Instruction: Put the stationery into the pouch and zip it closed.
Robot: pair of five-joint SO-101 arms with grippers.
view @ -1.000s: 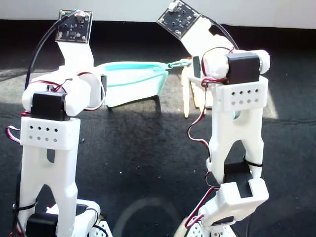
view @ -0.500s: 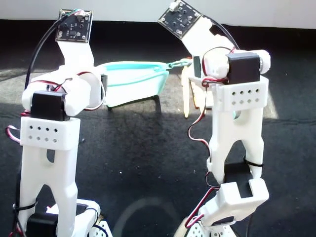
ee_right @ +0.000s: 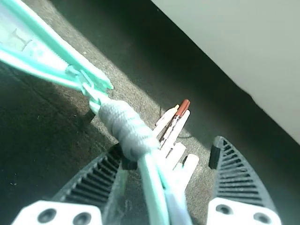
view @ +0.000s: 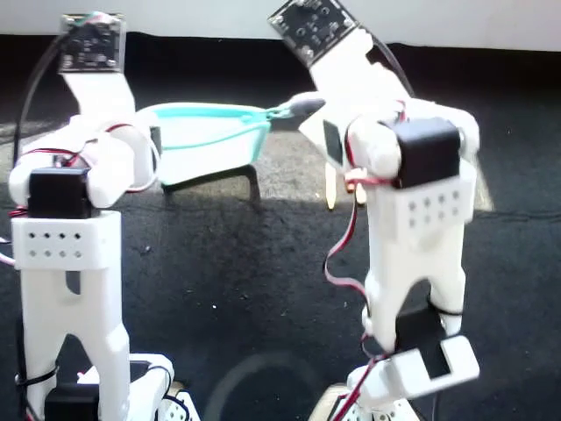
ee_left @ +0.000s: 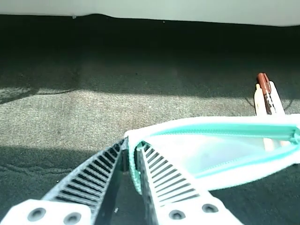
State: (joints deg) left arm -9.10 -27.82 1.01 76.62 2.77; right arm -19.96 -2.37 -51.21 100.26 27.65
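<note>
Clamps the left gripper (ee_left: 130,145) tight on one end corner of the translucent white pouch (ee_left: 211,150), ribbed fingers pinching the fabric edge. Holds that pouch raised above the bench, teal zipper (ee_left: 225,129) parted along most of its length, slider at the far end.

At that far end, the right gripper (ee_right: 168,145) spread wide, clenching nothing. Against one of its fingers, the grey knotted pull cord (ee_right: 126,129) tied to the teal slider (ee_right: 86,82).

Just past the pouch, flat on the bench and outside it, a small bundle of white pens (ee_right: 176,122), one with a brown cap.

Underneath, a dark grey, carpet-like bench (ee_left: 70,108), crossed by a band of sunlight with the pouch's shadow in it. Behind, along the bench's far edge, a plain white wall (ee_left: 140,7).
</note>
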